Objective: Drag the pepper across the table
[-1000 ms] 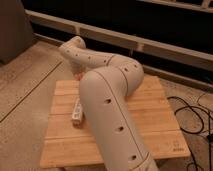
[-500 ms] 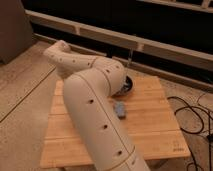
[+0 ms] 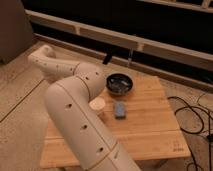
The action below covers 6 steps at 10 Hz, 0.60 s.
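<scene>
The pepper is hidden behind the arm [image 3: 75, 115]; probably light, smooth, best pinched mid-body. The end effector [image 3: 106, 59] hovers near the surface's [image 3: 150, 125] far left corner; I cannot tell its state.

- The white robot arm [image 3: 75, 107] covers the left of the slatted bench [image 3: 150, 125].
- A dark bowl [image 3: 120, 83] sits at the bench's far edge.
- A blue block [image 3: 120, 109] lies just in front of the bowl, a white cup [image 3: 97, 105] left of it.
- The end effector [image 3: 107, 59] hangs near the bench's far left corner.

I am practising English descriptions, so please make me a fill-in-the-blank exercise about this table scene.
1. The small block lying in front of the bowl is ____.
2. The gripper hangs near the far left corner, well left of the dark ____.
3. Bowl and block rest on a slatted ____ table.

Missing words: blue; bowl; wooden.
</scene>
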Available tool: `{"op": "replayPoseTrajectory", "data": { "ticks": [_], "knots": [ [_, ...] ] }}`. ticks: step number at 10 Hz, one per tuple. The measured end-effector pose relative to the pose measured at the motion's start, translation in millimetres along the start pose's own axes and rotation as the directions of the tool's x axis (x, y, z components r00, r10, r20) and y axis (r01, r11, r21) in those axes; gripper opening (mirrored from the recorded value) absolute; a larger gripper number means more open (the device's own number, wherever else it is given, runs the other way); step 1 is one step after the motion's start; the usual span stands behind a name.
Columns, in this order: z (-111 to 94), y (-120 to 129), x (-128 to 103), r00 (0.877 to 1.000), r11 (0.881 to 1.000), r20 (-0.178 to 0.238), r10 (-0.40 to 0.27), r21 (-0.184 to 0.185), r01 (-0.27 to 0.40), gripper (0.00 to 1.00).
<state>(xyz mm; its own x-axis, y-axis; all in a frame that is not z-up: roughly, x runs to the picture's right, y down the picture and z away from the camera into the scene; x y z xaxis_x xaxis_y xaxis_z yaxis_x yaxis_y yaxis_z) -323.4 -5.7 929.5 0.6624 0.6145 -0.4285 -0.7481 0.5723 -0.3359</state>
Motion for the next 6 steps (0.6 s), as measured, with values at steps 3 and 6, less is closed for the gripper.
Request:
{"op": "replayPoseTrajectory", "data": {
  "ticks": [3, 6],
  "knots": [
    [-1.7, 21.0, -13.0, 0.999, 0.998, 0.004, -0.054, -0.006, 0.054, 0.00],
    [-1.4, 17.9, -11.7, 0.999, 0.999, 0.002, -0.051, -0.004, 0.051, 0.23]
  ]
}}
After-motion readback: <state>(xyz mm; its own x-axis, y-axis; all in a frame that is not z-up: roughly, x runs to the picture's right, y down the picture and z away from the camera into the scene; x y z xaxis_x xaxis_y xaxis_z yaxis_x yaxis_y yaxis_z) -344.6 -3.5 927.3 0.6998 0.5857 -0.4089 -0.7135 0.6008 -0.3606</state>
